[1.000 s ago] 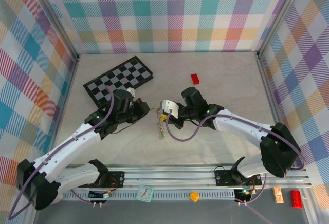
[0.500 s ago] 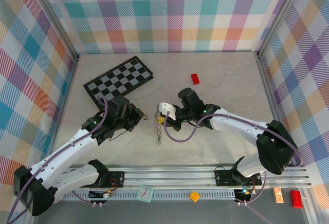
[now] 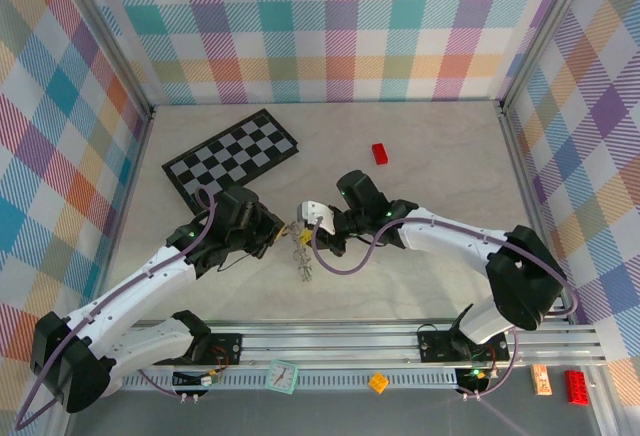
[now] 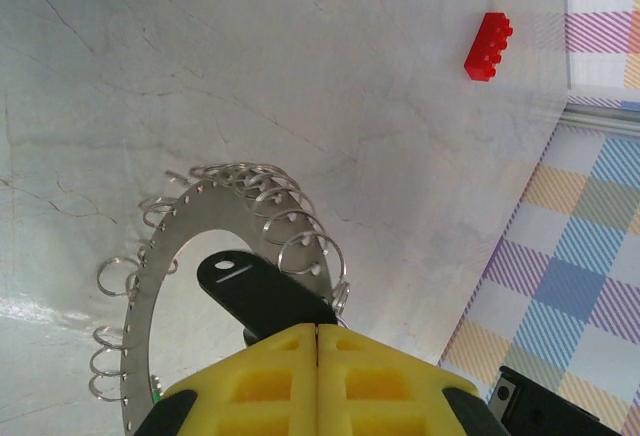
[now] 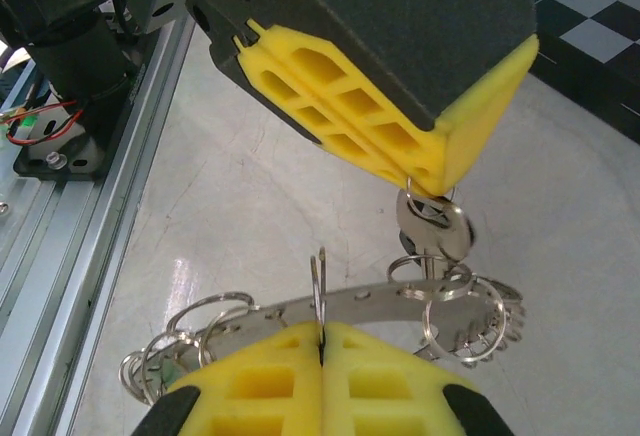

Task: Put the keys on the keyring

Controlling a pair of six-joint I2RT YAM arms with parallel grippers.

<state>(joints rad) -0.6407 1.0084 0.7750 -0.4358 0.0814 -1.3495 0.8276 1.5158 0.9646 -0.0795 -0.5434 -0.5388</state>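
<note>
1. My left arm runs from its base at the lower left up and inward over the pale table (image 3: 440, 176). My left gripper (image 3: 283, 231) ends near the middle, just beside the near corner of the black-and-grey checkered mat (image 3: 230, 159).
2. My right arm sweeps in from the lower right in one long bend. My right gripper (image 3: 312, 233) faces the left one, and the two tips almost meet.
3. From above, the wide silvery-grey metal keyring (image 3: 303, 256) sits between and just below those tips, and reads as little more than a thin glinting tangle.
4. My left wrist camera resolves the keyring (image 4: 150, 276) as a flat band with small wire loops all along its outer rim. My left gripper (image 4: 317, 331) has its yellow pads pressed together with no gap. They pinch a small key with a black plastic head (image 4: 255, 291), which juts across the big central hole; the blade is hidden.
5. That camera also takes in the small red toy block (image 4: 488, 46), lying well apart near the checked wall.
6. My right wrist camera shows my right gripper (image 5: 322, 331) clamped tight on one loop of the keyring (image 5: 380, 301), upright at the seam. The left gripper (image 5: 425, 171) tilts down from above. The key (image 5: 435, 224) at its tip reaches the rim loops; I cannot tell whether it is threaded.
</note>
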